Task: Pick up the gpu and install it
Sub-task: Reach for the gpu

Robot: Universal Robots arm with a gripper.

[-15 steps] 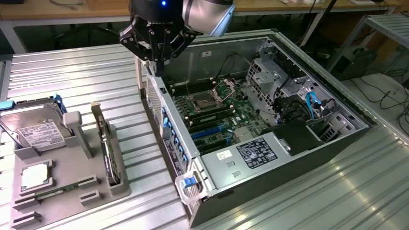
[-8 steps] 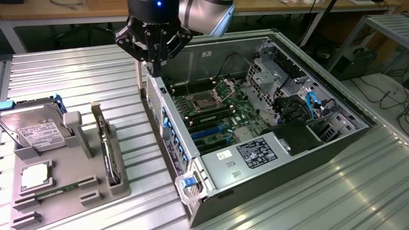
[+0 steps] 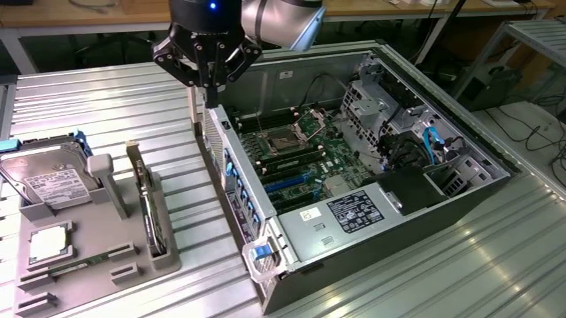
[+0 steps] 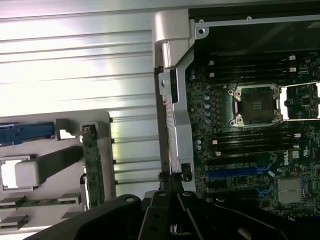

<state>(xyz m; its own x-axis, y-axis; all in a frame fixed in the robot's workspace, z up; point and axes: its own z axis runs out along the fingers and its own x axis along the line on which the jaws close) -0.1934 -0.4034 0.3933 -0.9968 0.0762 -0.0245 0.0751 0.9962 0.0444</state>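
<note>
Overhead, the gripper is pinched shut, empty — gpu stands half-hidden in its holder.

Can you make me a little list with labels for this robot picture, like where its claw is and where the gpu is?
gripper: shut, nothing seen in it, above the computer case side wall
gpu: standing on edge in the grey holder, apart from the gripper
hard drive: also in the holder
computer case: open, motherboard showing
task: gpu not installed yet
</note>
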